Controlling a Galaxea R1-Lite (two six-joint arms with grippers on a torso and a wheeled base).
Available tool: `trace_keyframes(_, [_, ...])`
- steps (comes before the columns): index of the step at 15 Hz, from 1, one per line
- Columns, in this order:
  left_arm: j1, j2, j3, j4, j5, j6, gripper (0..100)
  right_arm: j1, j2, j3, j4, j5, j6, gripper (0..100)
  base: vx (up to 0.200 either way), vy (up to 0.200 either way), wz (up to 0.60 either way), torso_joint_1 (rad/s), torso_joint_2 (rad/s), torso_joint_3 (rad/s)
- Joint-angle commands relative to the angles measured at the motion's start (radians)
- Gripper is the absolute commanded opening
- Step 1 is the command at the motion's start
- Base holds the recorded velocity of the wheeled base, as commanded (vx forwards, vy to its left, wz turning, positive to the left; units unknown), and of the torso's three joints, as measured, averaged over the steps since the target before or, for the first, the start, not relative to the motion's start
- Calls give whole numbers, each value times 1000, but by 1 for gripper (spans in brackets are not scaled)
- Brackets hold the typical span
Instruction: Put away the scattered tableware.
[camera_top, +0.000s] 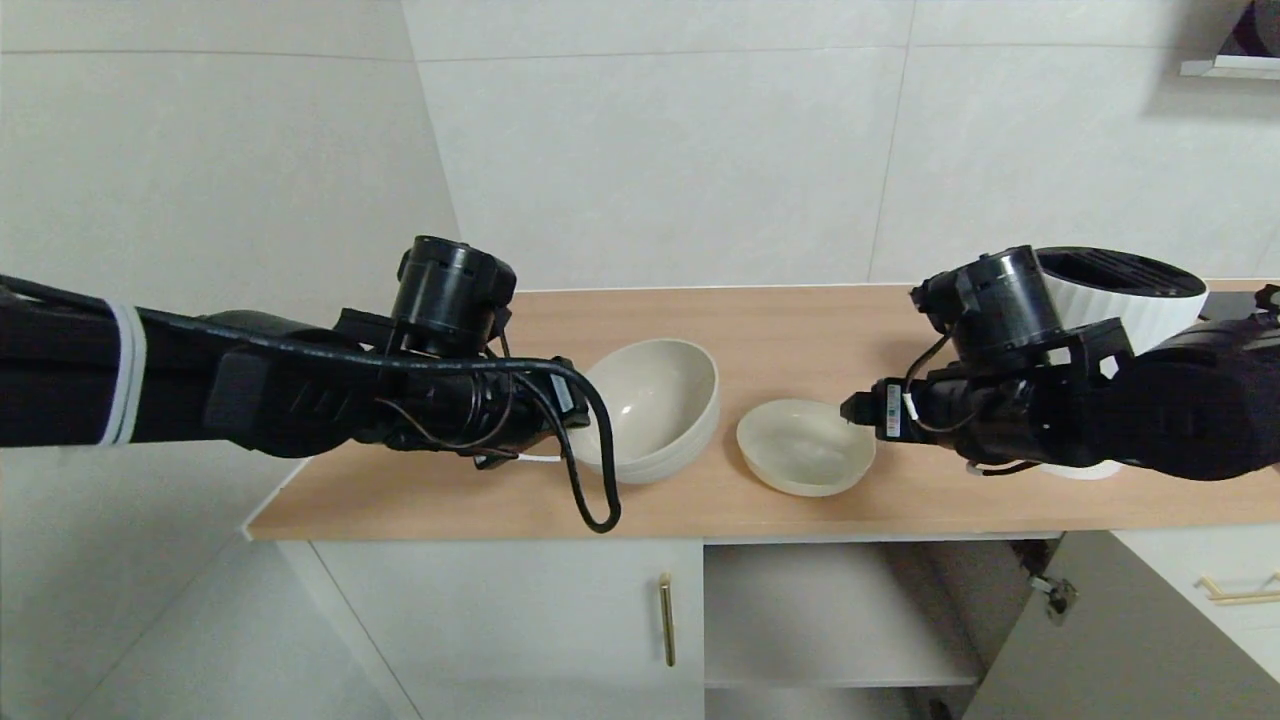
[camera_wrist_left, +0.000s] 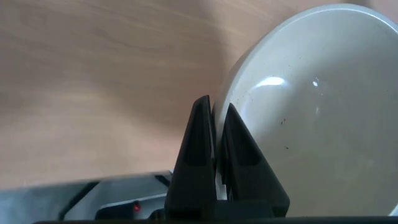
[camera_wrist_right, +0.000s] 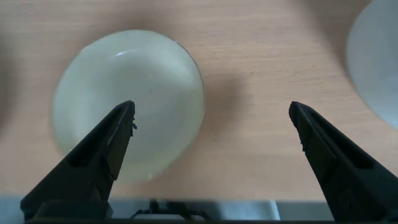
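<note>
A large cream bowl (camera_top: 655, 405) sits tilted on the wooden counter (camera_top: 780, 330), its opening turned towards me. My left gripper (camera_top: 565, 432) is shut on the large bowl's rim (camera_wrist_left: 249, 93), one finger (camera_wrist_left: 200, 134) on either side. To the right lies a small cream bowl (camera_top: 805, 445), upright on the counter. My right gripper (camera_top: 860, 410) hovers at the small bowl's right edge, open and holding nothing. Seen from the right wrist, the right gripper (camera_wrist_right: 211, 112) has one fingertip (camera_wrist_right: 124, 118) over the small bowl (camera_wrist_right: 127, 102) and the other over bare wood.
A white ribbed container with a black top (camera_top: 1135, 290) stands at the back right, behind my right arm. Under the counter a cabinet is open, showing a shelf (camera_top: 820, 610), with its door (camera_top: 1100, 640) swung out right. A closed door with a gold handle (camera_top: 666, 620) is left of it.
</note>
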Motion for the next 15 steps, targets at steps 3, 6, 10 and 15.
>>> trace_keyframes(3, [-1, -41, 24, 0, -5, 21, 0, -3, 138, -38, -5, -48, 16, 100, 0, 0, 0, 0, 0, 0])
trace_keyframes(6, [-1, -46, 24, -1, -5, 21, 0, -3, 204, -60, -45, -97, 42, 100, 0, 0, 0, 0, 0, 0])
trace_keyframes(10, [-1, -49, 24, -1, -5, 23, 0, -3, 215, -61, -59, -94, 44, 100, 0, 0, 0, 0, 0, 0])
trace_keyframes(15, [-1, -60, 26, 0, -6, 29, 0, -1, 217, -61, -65, -93, 60, 0, 0, 0, 0, 0, 0, 0])
